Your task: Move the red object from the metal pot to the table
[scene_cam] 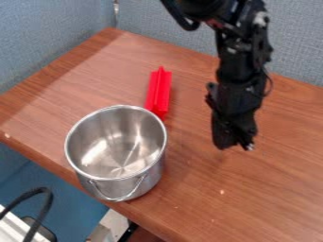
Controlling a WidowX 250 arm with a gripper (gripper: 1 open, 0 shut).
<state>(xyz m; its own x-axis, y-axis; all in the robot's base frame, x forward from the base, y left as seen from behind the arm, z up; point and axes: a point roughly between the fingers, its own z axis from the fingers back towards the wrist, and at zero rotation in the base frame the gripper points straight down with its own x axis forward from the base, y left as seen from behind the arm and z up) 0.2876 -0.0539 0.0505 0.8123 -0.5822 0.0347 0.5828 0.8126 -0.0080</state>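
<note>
The red object (158,90) lies flat on the table (76,80), just behind the metal pot (116,149) and outside it. The pot stands near the table's front edge, and nothing shows inside it. My gripper (232,142) hangs to the right of both, fingers pointing down just above the wood, shut with nothing between them. It is about a hand's width right of the red object and touches neither thing.
The table's front edge runs diagonally just below the pot. Black cables (25,213) hang below the table at the bottom left. A blue wall (51,28) stands behind the table.
</note>
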